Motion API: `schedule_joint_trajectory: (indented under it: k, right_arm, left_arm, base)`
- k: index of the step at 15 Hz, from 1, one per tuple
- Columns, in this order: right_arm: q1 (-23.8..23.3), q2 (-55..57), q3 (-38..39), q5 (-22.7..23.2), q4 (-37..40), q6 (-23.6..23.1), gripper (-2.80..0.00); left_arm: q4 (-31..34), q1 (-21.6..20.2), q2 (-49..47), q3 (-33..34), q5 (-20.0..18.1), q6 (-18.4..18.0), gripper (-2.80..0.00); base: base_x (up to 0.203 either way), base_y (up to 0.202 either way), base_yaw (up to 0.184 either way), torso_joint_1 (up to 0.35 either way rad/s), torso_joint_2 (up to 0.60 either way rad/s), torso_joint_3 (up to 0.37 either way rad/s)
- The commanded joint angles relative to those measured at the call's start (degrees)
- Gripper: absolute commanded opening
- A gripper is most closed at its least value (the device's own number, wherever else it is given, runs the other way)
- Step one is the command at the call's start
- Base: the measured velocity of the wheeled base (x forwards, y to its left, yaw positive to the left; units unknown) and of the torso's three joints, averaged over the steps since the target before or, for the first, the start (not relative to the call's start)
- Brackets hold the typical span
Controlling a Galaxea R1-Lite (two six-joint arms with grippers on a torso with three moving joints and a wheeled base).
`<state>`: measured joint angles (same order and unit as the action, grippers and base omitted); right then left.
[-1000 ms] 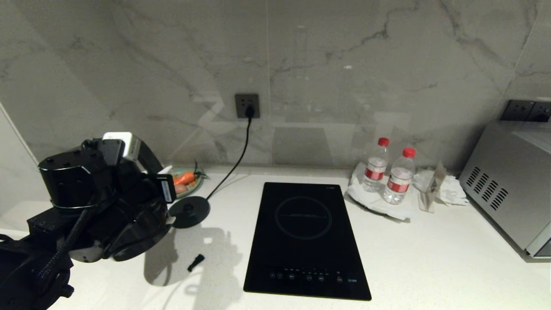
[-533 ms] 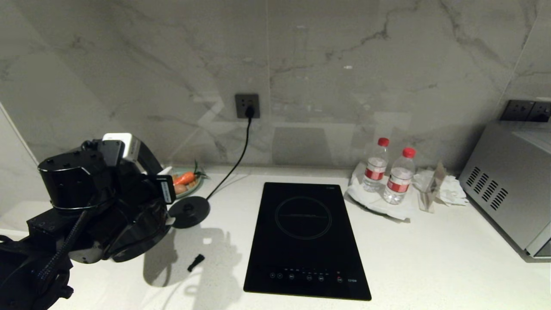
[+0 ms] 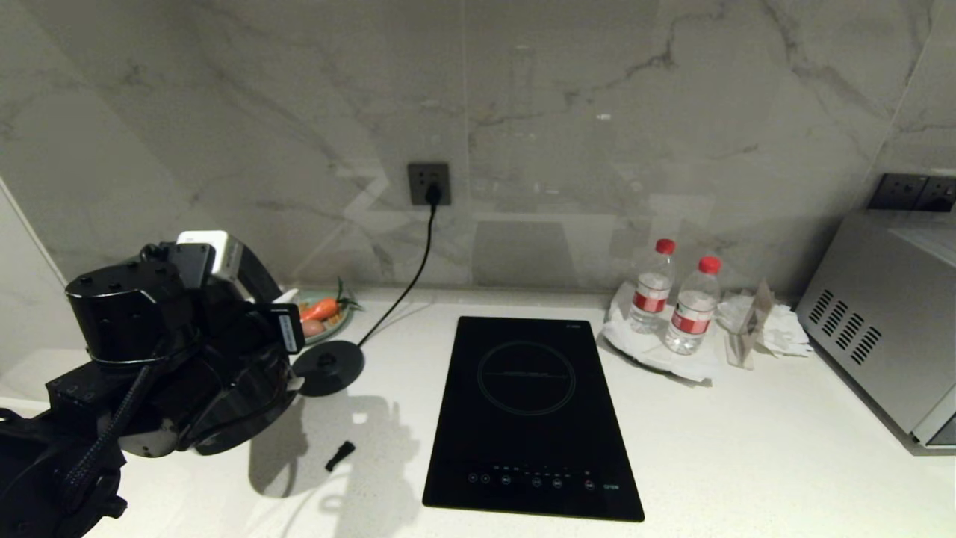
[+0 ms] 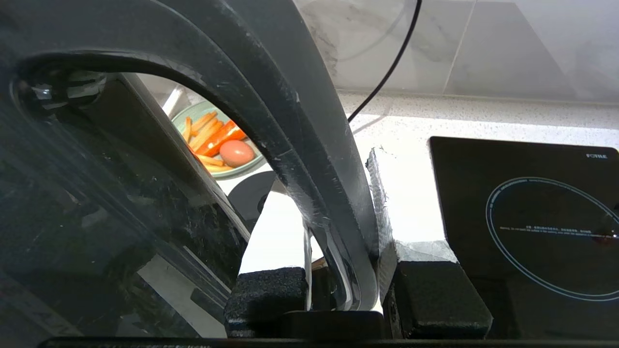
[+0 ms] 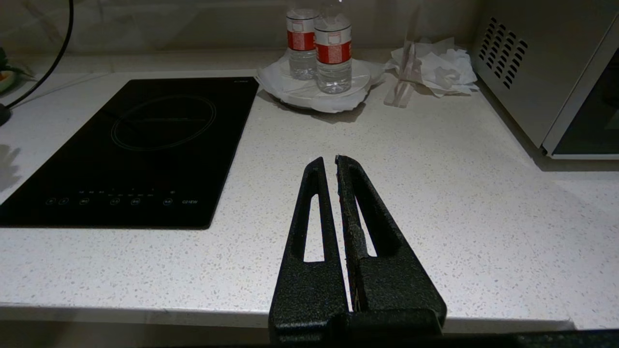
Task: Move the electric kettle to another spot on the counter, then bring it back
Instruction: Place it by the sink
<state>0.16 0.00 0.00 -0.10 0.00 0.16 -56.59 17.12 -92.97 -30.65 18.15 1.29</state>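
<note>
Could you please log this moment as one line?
left gripper: shut on kettle handle, off base | right gripper: shut, idle over counter

head: high, facing wall | wrists: low, close | 3 share hob (image 3: 530, 418)

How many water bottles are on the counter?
2. Both stand side by side on a white plate near the wall, right of the cooktop: one bottle nearer the wall, the other bottle beside it, toward the microwave.
</note>
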Motion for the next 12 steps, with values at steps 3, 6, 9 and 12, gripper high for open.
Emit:
schedule_joint_trajectory:
  k: [3, 6, 9, 12]
  right_arm:
    - [0.02, -0.09, 0.0, 0.01, 0.0, 0.02, -2.8]
    - [0.02, -0.09, 0.0, 0.01, 0.0, 0.02, -2.8]
    - [0.02, -0.09, 0.0, 0.01, 0.0, 0.02, -2.8]
    - [0.02, -0.09, 0.0, 0.01, 0.0, 0.02, -2.8]
  left_arm:
    - [-0.36, 0.02, -0.02, -0.2, 0.13, -0.07, -2.8]
    - [-0.36, 0.02, -0.02, -0.2, 0.13, -0.15, -2.8]
    - [-0.36, 0.02, 0.07, -0.2, 0.13, -0.24, -2.8]
    - [-0.36, 0.02, 0.07, -0.11, 0.13, -0.24, -2.8]
  base:
    - [0.0, 0.0, 0.0, 0.038, -0.08, -0.049]
    - [0.0, 0.0, 0.0, 0.11, -0.26, -0.136]
    - [0.0, 0.0, 0.0, 0.089, -0.2, -0.116]
    - [0.0, 0.0, 0.0, 0.007, -0.03, -0.009]
